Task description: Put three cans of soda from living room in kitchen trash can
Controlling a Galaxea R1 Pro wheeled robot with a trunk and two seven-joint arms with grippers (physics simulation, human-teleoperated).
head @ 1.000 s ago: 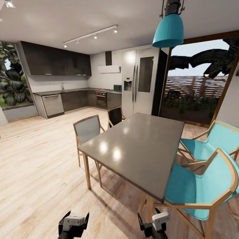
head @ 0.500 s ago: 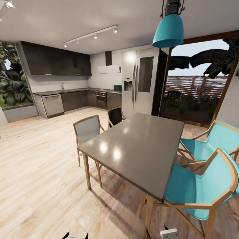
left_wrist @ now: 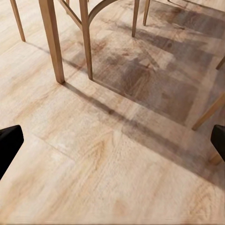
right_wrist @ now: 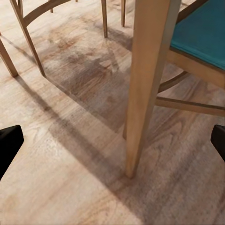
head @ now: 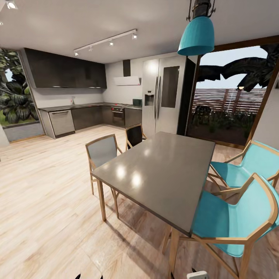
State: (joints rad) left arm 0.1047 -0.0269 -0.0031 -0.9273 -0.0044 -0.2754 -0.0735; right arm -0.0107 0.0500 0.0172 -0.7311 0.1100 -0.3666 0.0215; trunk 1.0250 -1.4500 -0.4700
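Both grippers, left [left_wrist: 112, 145] and right [right_wrist: 112, 145], spread empty beside dining table [head: 162, 170]; no cans binned yet, apparently.

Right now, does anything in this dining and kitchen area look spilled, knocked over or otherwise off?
Nothing stands out. The grey dining table is bare and level, the turquoise chairs and grey chair stand upright around it, and the plank floor shows only shadows, no spills.
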